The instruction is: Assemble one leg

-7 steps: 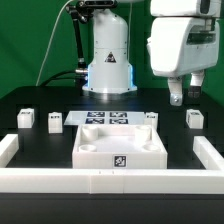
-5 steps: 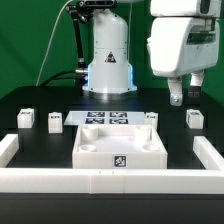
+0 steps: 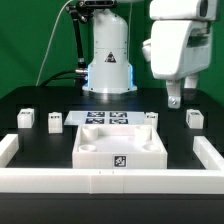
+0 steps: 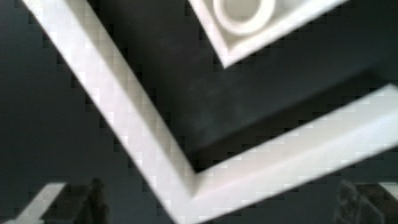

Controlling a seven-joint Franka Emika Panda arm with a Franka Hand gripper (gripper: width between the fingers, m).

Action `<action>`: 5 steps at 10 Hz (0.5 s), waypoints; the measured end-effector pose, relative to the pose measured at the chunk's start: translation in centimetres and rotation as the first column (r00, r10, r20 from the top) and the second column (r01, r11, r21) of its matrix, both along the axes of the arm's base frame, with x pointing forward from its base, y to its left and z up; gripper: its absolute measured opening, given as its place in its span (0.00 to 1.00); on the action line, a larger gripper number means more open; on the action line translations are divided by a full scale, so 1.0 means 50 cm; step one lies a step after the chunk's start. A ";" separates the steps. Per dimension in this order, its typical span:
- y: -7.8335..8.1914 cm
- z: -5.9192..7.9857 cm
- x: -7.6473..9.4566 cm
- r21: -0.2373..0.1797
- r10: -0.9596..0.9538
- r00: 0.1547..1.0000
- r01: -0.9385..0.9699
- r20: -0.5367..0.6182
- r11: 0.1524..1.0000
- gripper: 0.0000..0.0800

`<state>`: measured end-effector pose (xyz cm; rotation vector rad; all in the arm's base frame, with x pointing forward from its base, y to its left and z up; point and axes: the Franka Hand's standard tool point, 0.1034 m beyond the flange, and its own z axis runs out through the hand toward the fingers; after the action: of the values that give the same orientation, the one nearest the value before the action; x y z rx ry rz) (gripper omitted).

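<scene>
Several legs, small white blocky posts with marker tags, stand on the black table. Two are at the exterior view's left [image 3: 27, 118] [image 3: 54, 122], one is at the right [image 3: 194, 117], and one stands behind the tray's far right corner [image 3: 152, 117]. My gripper [image 3: 182, 95] hangs open and empty high above the table at the right, up and to the left of the right leg. In the wrist view my gripper [image 4: 217, 202] shows only its dark fingertips [image 4: 63, 203], set wide apart with nothing between them. No leg shows in that view.
The large white square tray-like piece [image 3: 100, 152] lies in the middle, with the marker board [image 3: 105, 120] behind it. A low white wall [image 3: 110, 181] borders the front and sides; its corner shows in the wrist view [image 4: 160, 140]. The robot base [image 3: 108, 60] stands at the back.
My gripper has shifted a little toward the exterior view's left. It stays open and high. Nothing on the table has moved.
</scene>
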<state>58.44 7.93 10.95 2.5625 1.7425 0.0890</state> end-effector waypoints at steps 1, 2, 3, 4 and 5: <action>-0.017 -0.018 -0.021 -0.014 0.085 0.996 -0.085 -0.022 0.996 0.81; -0.029 -0.027 -0.032 -0.028 0.152 0.988 -0.153 -0.037 0.988 0.81; -0.037 -0.032 -0.037 -0.037 0.196 0.979 -0.198 -0.046 0.979 0.81; -0.036 -0.032 -0.037 -0.036 0.189 0.981 -0.190 -0.046 0.981 0.81; -0.036 -0.032 -0.037 -0.036 0.188 0.981 -0.190 -0.046 0.981 0.81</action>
<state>56.59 6.11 9.33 2.3818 1.9785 0.0054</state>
